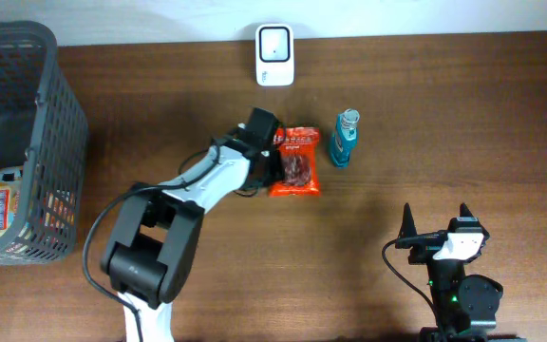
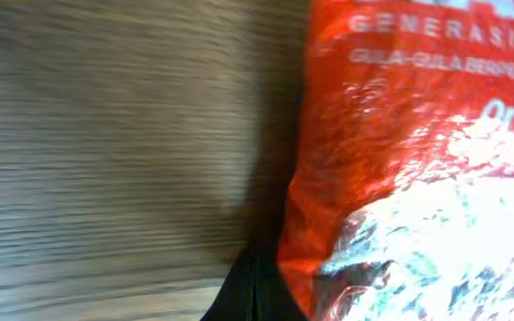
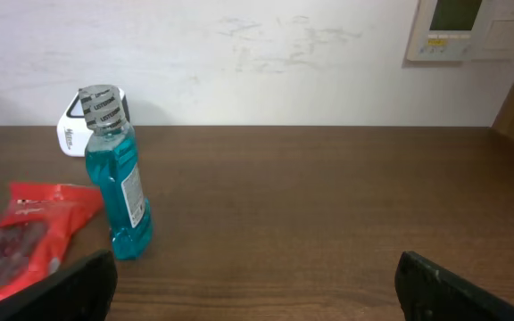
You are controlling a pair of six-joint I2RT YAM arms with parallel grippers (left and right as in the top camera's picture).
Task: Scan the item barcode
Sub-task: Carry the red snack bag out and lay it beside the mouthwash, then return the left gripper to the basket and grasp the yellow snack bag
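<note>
A red snack bag lies flat on the wooden table, mid-table. My left gripper sits at the bag's left edge. In the left wrist view its black fingers are pressed together with nothing between them, right beside the crinkled red bag. The white barcode scanner stands at the table's far edge, also in the right wrist view as a white scanner. My right gripper rests near the front right, open and holding nothing, its fingers spread wide over bare wood.
A blue mouthwash bottle stands upright just right of the bag, seen as a bottle in the right wrist view. A dark mesh basket holding packaged goods occupies the left side of the table.
</note>
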